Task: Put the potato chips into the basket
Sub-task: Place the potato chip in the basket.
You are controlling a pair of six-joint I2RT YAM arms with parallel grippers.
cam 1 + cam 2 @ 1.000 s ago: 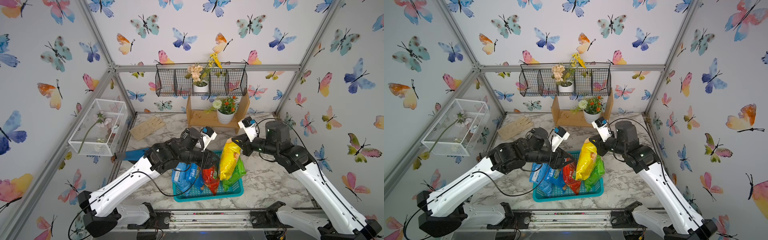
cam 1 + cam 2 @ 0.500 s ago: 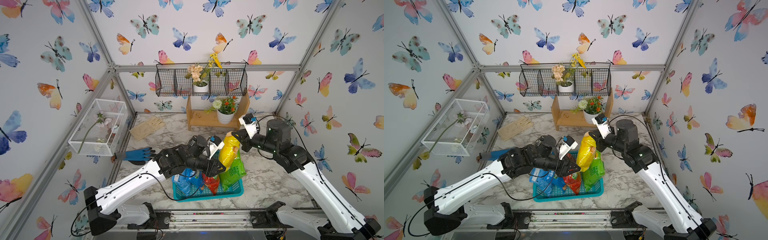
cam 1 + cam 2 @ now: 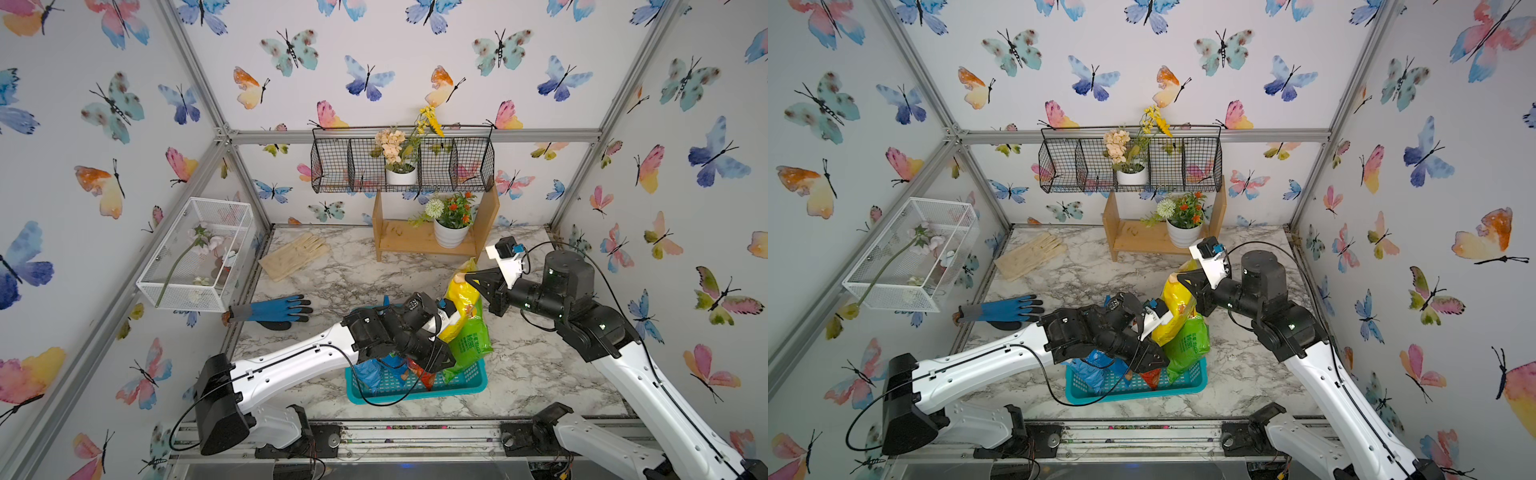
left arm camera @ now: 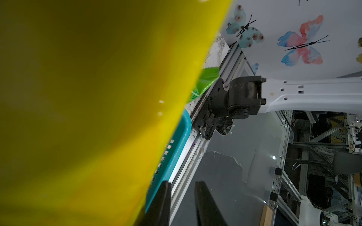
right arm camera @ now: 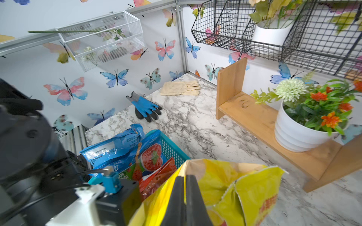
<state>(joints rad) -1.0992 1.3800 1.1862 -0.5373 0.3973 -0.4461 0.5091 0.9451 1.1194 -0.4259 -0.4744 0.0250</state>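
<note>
Potato chips (image 3: pixel 471 340), heaped together, in teal basket (image 3: pixel 436 392)

Both arms share one build. The left arm (image 3: pixel 282 369) has long white shell links with small screw holes, a boxy black shoulder block (image 3: pixel 218 409) and a black cluster of joints (image 3: pixel 386 332) at the wrist. A thin black cable (image 3: pixel 370 401) runs along it and hangs in a loop. The right arm (image 3: pixel 648 386) is white too, with black joints, a stout black cylindrical motor (image 3: pixel 567 270) and small green lights (image 3: pixel 550 272). Each wrist carries a white bracket (image 3: pixel 509 266) with a black camera (image 3: pixel 503 248) and a blue plug (image 3: pixel 517 248). The fingers (image 4: pixel 203 205) are black, slim and tapered toward the tips
</note>
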